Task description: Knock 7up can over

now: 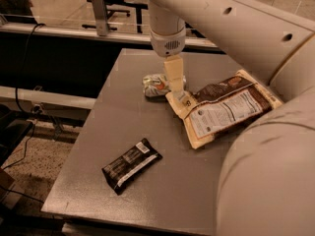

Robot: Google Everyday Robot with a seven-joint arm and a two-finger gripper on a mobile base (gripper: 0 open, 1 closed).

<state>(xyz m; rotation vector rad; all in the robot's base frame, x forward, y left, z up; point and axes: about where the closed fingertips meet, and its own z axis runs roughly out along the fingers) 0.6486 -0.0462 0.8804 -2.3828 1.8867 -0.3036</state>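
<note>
The 7up can (154, 85) lies on its side on the grey table (147, 132), at the far middle, its silver end pointing left. My gripper (179, 95) hangs straight down from the arm's white wrist (167, 38). It stands just right of the can, touching or nearly touching it, with its tip down at the corner of the tan-and-brown bag (226, 107). The gripper hides part of the can.
A black snack bar wrapper (131, 165) lies near the table's front left. The large bag lies flat at the right, partly under my arm (266, 156). The table's left edge drops to the floor, where cables run. A rail and chairs stand behind.
</note>
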